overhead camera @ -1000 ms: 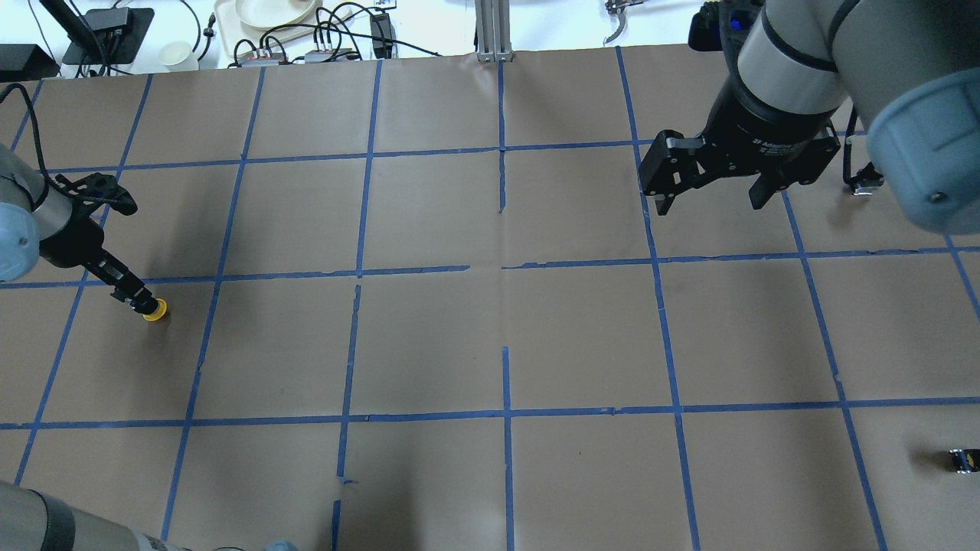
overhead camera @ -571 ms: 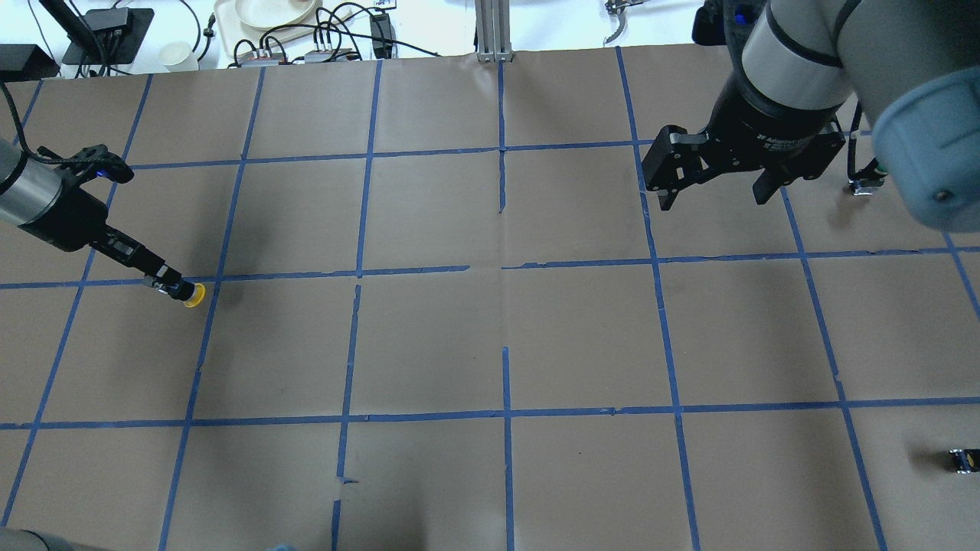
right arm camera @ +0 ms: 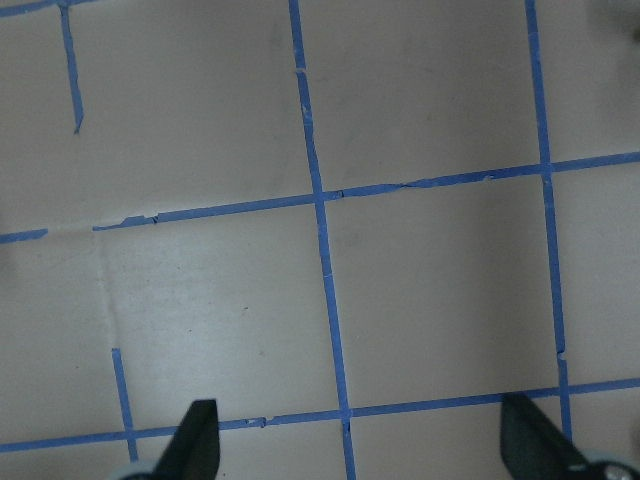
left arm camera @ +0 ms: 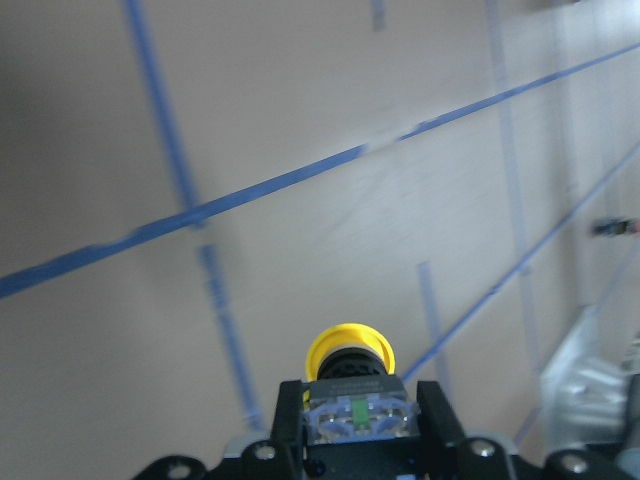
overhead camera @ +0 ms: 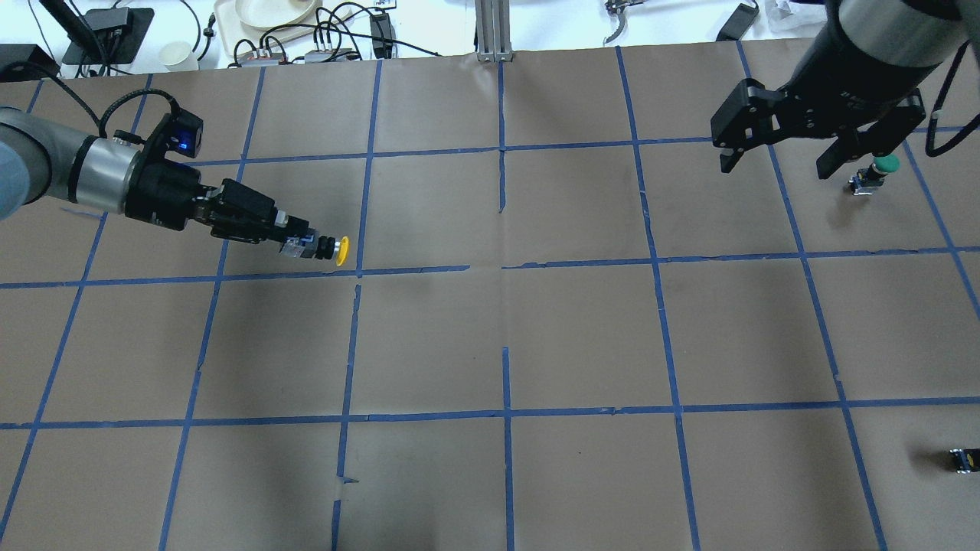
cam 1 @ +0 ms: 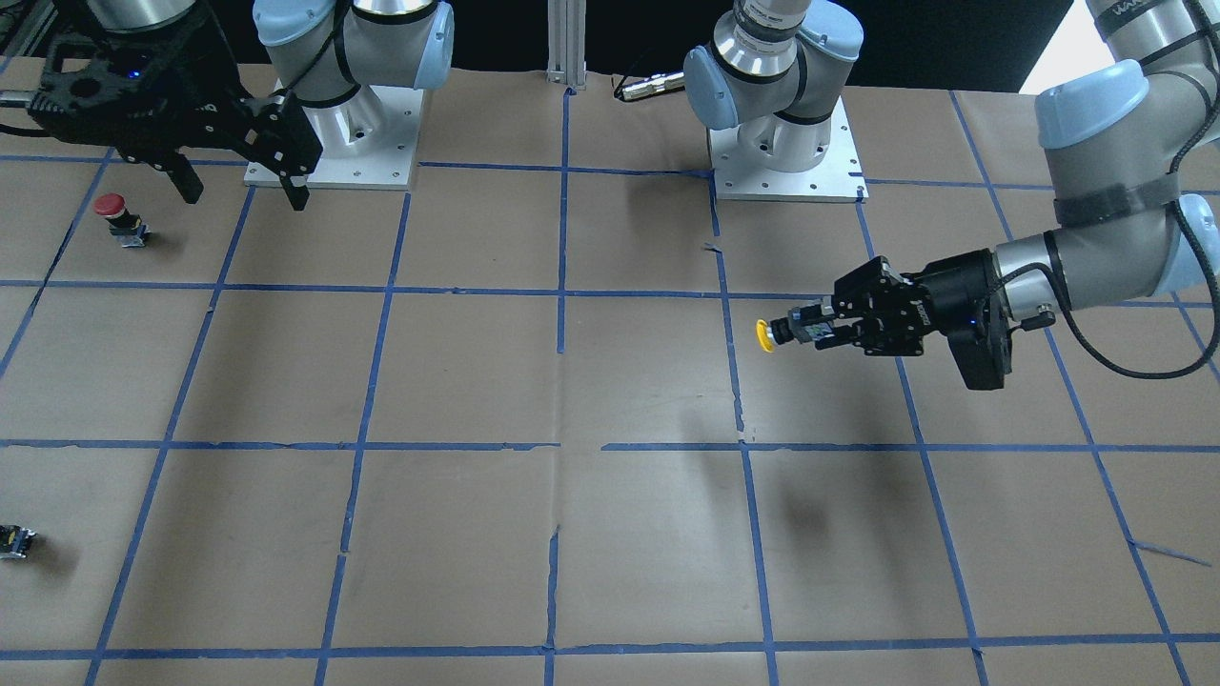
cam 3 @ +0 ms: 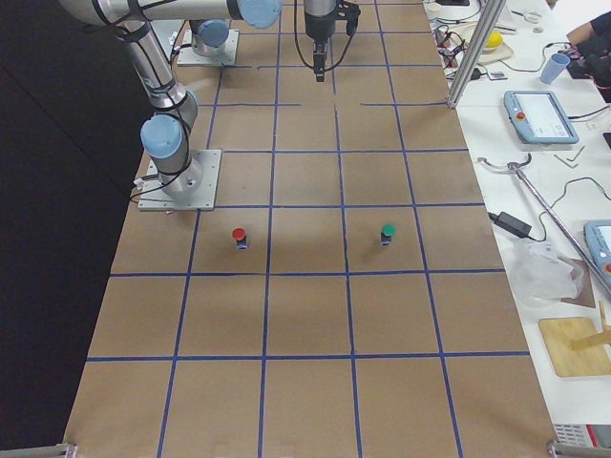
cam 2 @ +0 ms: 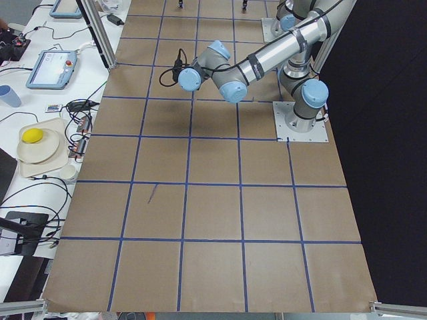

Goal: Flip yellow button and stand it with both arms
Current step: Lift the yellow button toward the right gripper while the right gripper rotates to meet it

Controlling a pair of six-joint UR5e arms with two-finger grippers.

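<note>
Left claw (overhead camera: 300, 246) is clamped on the grey contact block of the yellow button (overhead camera: 341, 250), which is carried clear of the table (overhead camera: 505, 329). The button lies roughly horizontal, with its cap pointing toward the table's middle. The left wrist view shows the block seated squarely between the fingers, with the neck and cap overhanging in front. Right claw (overhead camera: 773, 164) is spread wide and holds nothing. It hangs over the far right squares, well apart from the left claw and well clear of a green-capped button (overhead camera: 880, 168). A red-capped button (cam 1: 116, 213) stands on the same side. Judged stage: the button is lifted and turned out for a hand-over, and the second arm is not yet engaged. Risks from here:

1. The right claw could clip the green-capped button if it dips low as it swings inward.
2. Only the neck and the round cap are free for the right claw to take. A pinch on the curved cap could squirt the button out.
3. If the left claw lets go before the right has closed firmly, the button drops and will likely roll on its cap rim.
4. If the button is set down tilted, the top-heavy mushroom shape would tip it over rather than let it stand.
</note>
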